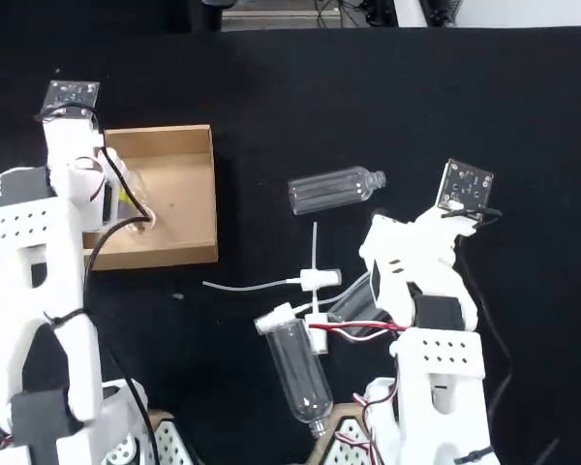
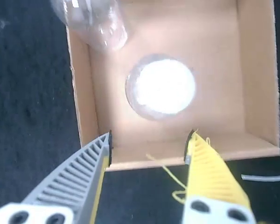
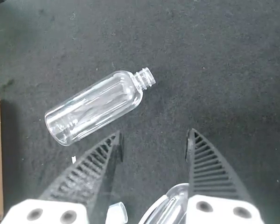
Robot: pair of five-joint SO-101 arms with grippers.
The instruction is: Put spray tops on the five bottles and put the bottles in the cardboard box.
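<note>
While my right gripper stood partly open, the uncapped bottle lay just ahead of it, its long axis slanting across the jaws' gap.

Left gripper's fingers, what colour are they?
The left gripper has one grey finger and one yellow; the left wrist view shows it best.

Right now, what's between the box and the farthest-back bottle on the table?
Nothing. In the high view, the table between box and bottle is bare.
</note>
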